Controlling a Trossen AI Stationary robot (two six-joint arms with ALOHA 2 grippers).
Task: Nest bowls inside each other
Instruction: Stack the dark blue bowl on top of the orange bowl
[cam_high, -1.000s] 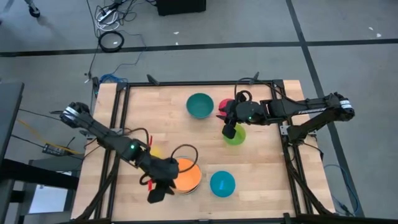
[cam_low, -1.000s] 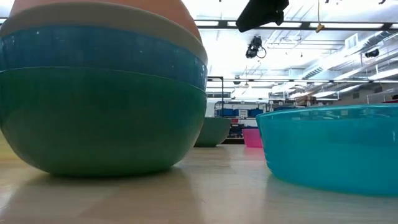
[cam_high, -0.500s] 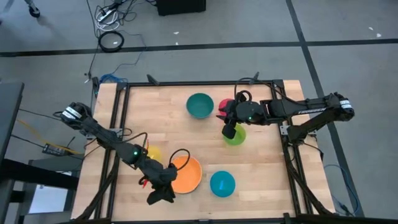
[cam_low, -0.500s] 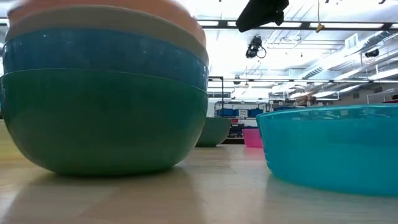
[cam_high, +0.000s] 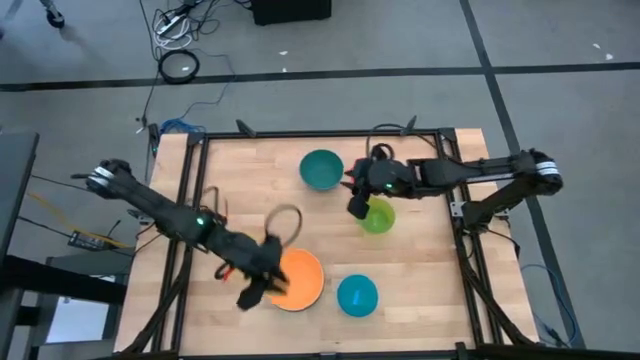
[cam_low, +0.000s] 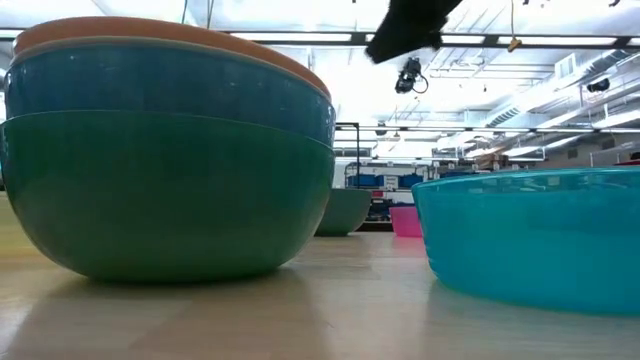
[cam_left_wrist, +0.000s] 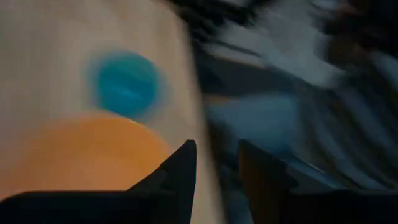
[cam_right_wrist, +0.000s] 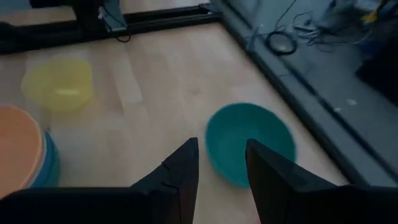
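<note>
A stack of nested bowls stands near the table's front edge, with the orange bowl (cam_high: 300, 280) on top. The low view shows its layers: a green bowl (cam_low: 170, 190) on the table, a blue one (cam_low: 170, 80) in it and the orange rim (cam_low: 150, 30) above. My left gripper (cam_high: 253, 293) hovers open at the stack's left side, holding nothing. My right gripper (cam_high: 356, 208) hangs open over the far-left rim of the lime green bowl (cam_high: 380, 218). The teal bowl (cam_high: 321, 168), cyan bowl (cam_high: 357, 295), yellow bowl (cam_right_wrist: 59, 84) and pink bowl (cam_low: 405, 220) stand singly on the wood.
A black metal frame (cam_high: 190, 200) runs round the wooden table top. Bare wood lies between the teal bowl and the stack, and along the table's right side. Cables lie on the floor beyond the far edge.
The orange bowl, which stood high and tilted on the stack, has sunk down into it and now sits level. My left gripper has drawn up from the stack's near-left rim toward the far edge. My right gripper has shifted a little toward the table's left edge.
</note>
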